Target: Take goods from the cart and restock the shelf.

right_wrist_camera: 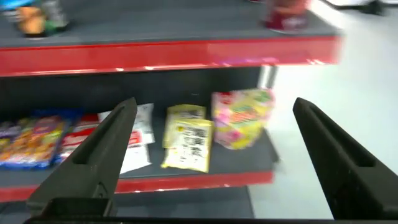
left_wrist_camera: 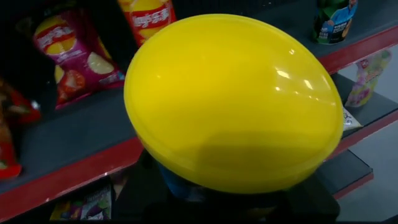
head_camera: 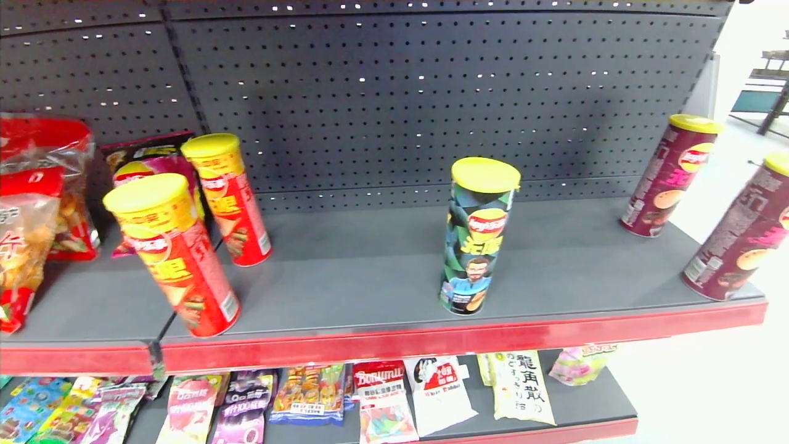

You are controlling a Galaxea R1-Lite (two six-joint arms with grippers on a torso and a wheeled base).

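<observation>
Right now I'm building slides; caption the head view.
Five yellow-lidded chip cans standing on the grey shelf, snack bags below.

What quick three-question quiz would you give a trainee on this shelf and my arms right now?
1. Fill in: on the upper shelf, the green can stands between the red cans and the maroon cans; all have ___ lids.
2. How many cans stand on that shelf? A three, B five, C seven.
3. True or false: the right gripper has its jaws wide apart, with nothing between them.
Key: 1 yellow; 2 B; 3 true.
</observation>
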